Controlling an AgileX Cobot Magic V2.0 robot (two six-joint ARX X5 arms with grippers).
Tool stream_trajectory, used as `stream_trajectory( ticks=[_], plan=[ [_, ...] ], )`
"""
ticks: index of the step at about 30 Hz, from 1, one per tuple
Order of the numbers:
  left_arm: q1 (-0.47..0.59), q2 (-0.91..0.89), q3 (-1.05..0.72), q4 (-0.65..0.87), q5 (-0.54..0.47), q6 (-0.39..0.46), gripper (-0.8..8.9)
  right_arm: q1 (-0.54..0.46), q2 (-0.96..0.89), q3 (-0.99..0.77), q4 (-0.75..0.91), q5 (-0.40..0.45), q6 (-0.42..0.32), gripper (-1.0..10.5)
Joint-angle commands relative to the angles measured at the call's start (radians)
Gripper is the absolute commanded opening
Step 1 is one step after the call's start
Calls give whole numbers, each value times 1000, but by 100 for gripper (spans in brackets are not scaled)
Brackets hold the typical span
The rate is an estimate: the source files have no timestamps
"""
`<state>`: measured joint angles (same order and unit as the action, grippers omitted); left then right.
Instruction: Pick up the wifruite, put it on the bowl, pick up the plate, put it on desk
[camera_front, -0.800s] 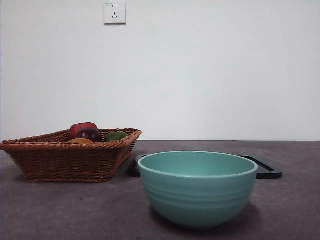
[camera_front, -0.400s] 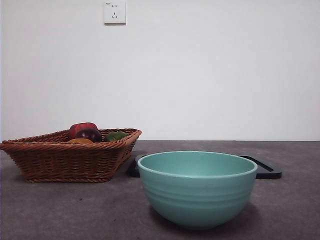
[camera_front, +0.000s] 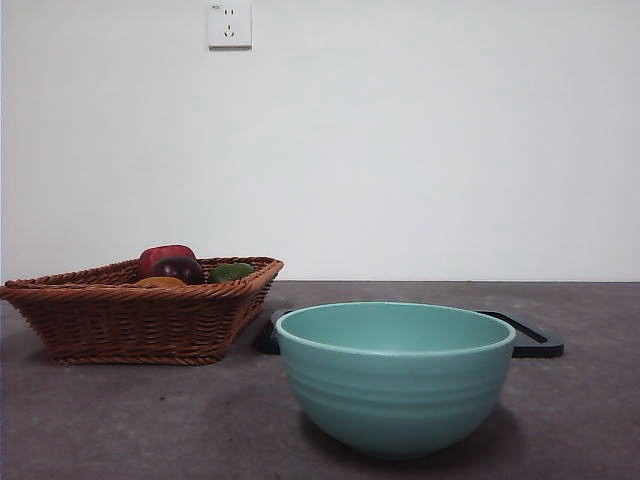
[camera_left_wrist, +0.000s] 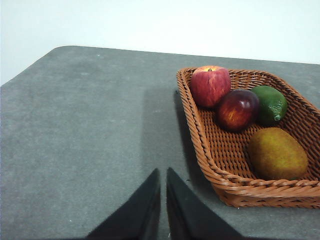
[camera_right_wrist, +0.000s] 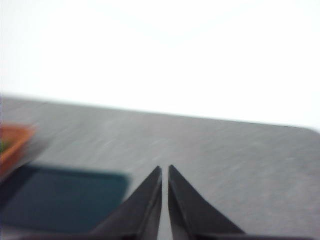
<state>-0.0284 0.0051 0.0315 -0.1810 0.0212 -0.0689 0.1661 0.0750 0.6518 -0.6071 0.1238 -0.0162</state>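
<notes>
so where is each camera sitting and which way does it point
Front view: low at table height, looking level across the desk at the bowl, with the basket behind; no arm shows.
Left wrist view: on the left arm, looking down over its shut left end effector at the basket and its fruit.
Right wrist view: on the right arm, blurred, over its shut right end effector at desk and wall.
Front and left wrist views share the basket.

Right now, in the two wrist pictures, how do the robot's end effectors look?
Both look alike. The left end effector and the right end effector each have two plain black jaws, wide at the base and tapering to a thin point. No markings or cables show.
</notes>
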Motion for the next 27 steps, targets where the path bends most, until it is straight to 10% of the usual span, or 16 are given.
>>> stream_trajectory(
  ticks=[1,12,27],
  plan=[
    [0,-2,-20,-6,-3,8,19,-88,-46,-174,181,-28,30,17],
    [0,-2,-20,-6,-3,8,19,-166,-71,-629,626,-97,61,17],
    [0,-2,-20,-6,-4,8,19,-222,-71,-641,428,-186,19,17]
  ],
)
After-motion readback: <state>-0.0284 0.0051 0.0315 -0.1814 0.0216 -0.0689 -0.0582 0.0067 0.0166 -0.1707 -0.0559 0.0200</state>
